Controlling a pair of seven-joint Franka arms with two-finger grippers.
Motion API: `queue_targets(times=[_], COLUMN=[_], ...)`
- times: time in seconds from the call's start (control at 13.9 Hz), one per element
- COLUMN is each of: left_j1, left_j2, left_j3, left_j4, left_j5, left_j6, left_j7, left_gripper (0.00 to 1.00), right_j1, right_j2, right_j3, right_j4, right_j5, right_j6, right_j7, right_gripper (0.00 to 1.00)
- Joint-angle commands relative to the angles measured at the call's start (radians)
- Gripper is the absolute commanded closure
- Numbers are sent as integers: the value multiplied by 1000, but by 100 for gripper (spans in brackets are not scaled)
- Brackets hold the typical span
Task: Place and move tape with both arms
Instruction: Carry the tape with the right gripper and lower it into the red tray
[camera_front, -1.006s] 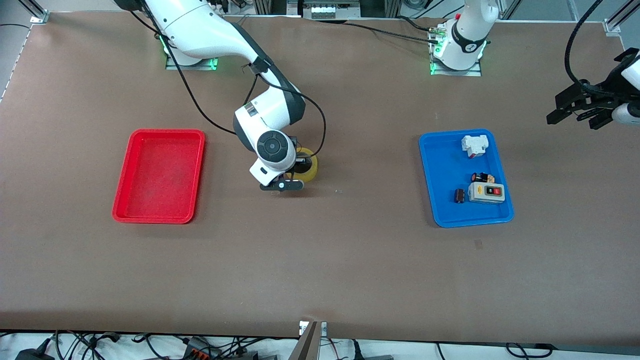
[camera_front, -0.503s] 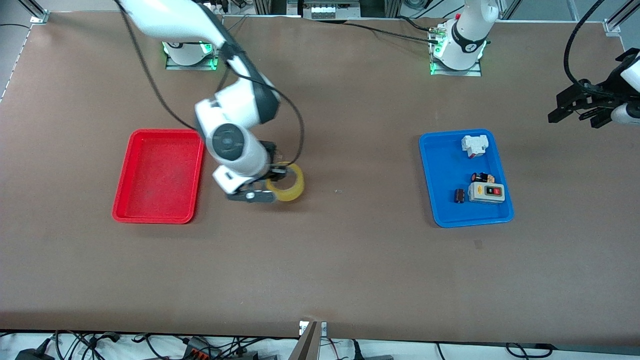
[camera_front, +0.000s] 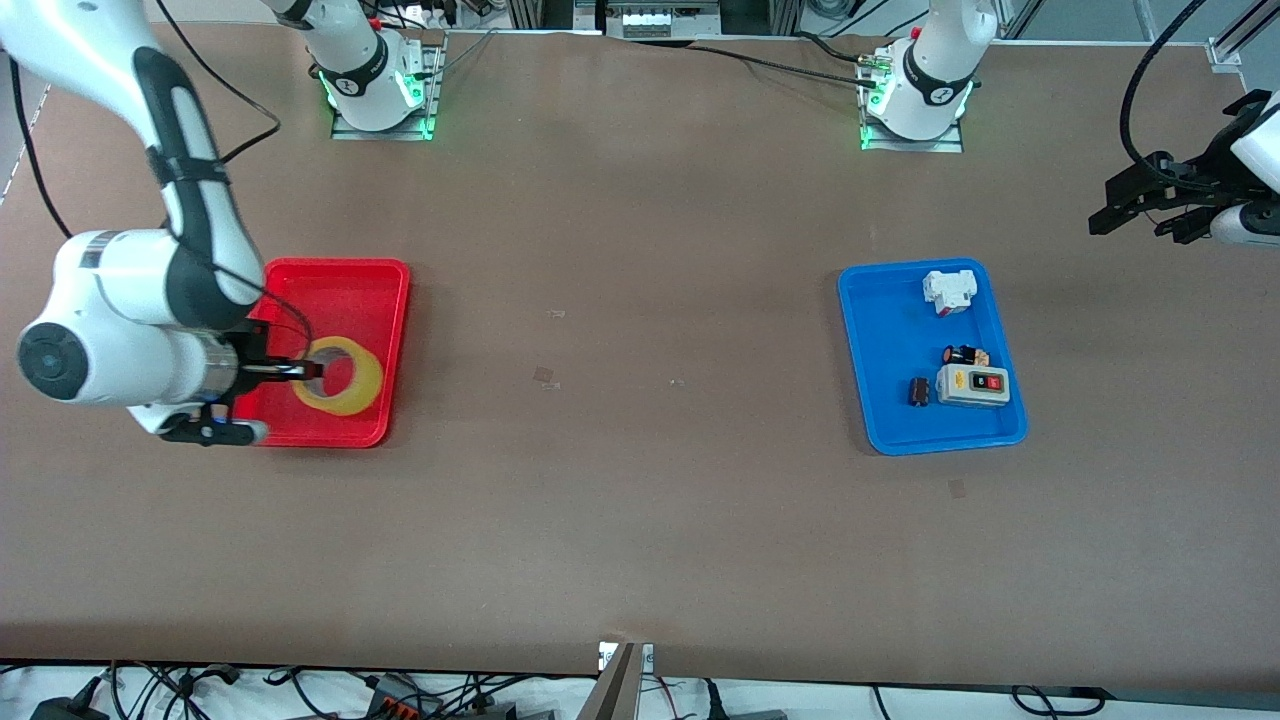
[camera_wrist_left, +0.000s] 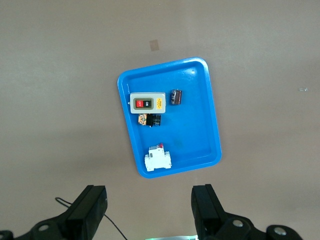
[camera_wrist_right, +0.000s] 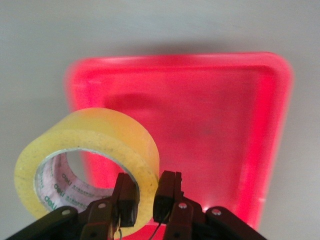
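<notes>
My right gripper (camera_wrist_right: 146, 200) now carries tape (camera_front: 340, 376), wall pinched btwn jaws, over red tray (camera_front: 375, 285), no longer mid-table; left gripper (camera_wrist_left: 150, 212) waits, jaws wide.

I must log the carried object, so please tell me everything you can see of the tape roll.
The tape is a ring of translucent yellowish packing tape with a wide round hole and a pale printed inner core. The right hand is shut on its wall, one finger inside the hole and one outside. It hangs in the air over the red tray, not resting on it.
</notes>
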Motion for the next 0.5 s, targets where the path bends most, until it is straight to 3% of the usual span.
queue_targets(times=[0.0,0.22,0.43], left_j1=[-1,-1,-1], left_j2=[-16,-16,-14], left_j3=[-2,-7,-7], left_j4=[-3,-3,-3], left_j5=[27,41,41], left_j6=[1,4,2], left_j7=[-14,-16,-16], left_gripper=[0,0,0], right_j1=[-28,-49,-57], right_j2=[-102,-121,-111], right_j3=[26,26,23], right_j4=[-202,-298,-332], right_j5=[-56,-61,-79], right_j6=[148,252,263], right_j7=[-40,-66,-69], right_gripper=[94,94,93])
